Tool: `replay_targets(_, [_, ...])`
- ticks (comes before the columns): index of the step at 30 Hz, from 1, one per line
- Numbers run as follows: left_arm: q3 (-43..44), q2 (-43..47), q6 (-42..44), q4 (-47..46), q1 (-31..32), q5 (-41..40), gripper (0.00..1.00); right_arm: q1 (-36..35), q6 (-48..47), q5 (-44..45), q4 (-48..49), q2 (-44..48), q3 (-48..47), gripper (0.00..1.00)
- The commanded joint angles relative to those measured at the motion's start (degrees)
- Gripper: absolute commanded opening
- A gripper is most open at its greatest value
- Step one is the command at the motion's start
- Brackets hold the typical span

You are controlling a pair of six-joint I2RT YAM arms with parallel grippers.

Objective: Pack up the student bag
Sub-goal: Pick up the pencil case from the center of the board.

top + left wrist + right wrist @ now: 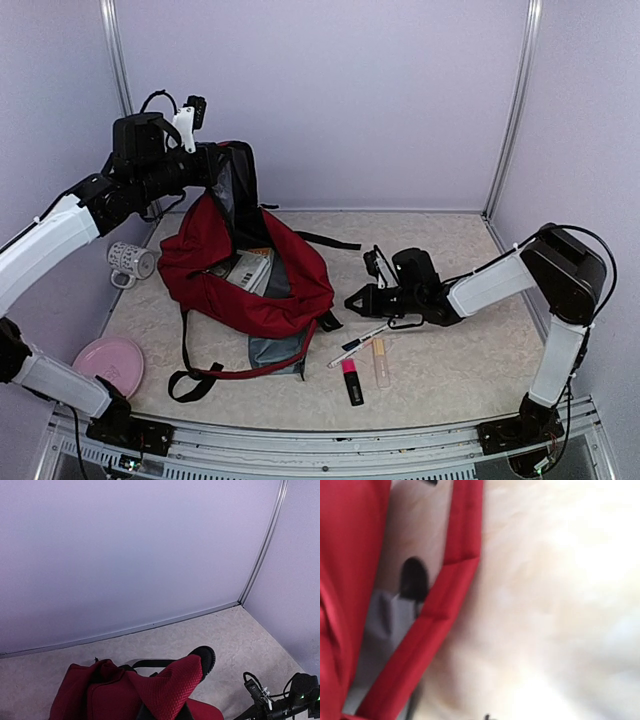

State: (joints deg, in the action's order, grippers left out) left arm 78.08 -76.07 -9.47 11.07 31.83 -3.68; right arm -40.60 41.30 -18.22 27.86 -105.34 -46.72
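One student bag [290, 290], left gripper [218, 165] pinching its edge, right gripper [352, 300] closed

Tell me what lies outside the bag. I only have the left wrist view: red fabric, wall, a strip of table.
Observer: Four small items lie right of the student bag: a pink highlighter, two white pens and a pale tube.
Operator: Report the right gripper.
Observer: The right gripper is shut, low over the table beside the bag's right edge. It pinches nothing.
Operator: Check the bag's left side.
Observer: A patterned mug sits left of the bag, with a pink plate nearer the arm bases.
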Motion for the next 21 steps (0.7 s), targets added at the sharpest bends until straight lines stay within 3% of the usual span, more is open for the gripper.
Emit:
replay_targets(1, [7.77, 6.25, 2.92, -6.42, -0.11, -2.80, 0.00, -2.68, -0.38, -2.99, 0.57, -1.58, -4.22, 0.05])
replay_targets(5, [8.98, 10.42, 2.89, -6.49, -0.10, -3.06, 0.00, -5.19, -0.70, -3.76, -1.02, -4.08, -8.42, 0.21])
replay_targets(9, [9.65, 14.87, 3.94, -6.06, -0.06, -5.27, 0.00, -7.05, -0.17, -4.37, -1.65, -7.40, -11.68, 0.50])
replay_targets(12, [10.17, 17.76, 5.43, -4.75, -0.01, -9.16, 0.00, -8.07, 0.61, -3.83, -2.75, -9.78, -14.24, 0.92])
replay_targets(13, [10.17, 18.59, 6.00, -4.27, 0.00, -10.58, 0.00, -8.44, 0.30, -2.91, -4.10, -10.61, -16.14, 0.99])
replay_targets(21, [8.26, 21.83, 7.62, -0.57, -0.07, -14.06, 0.00, -11.41, -2.94, -0.12, -13.99, -18.86, -27.21, 1.00])
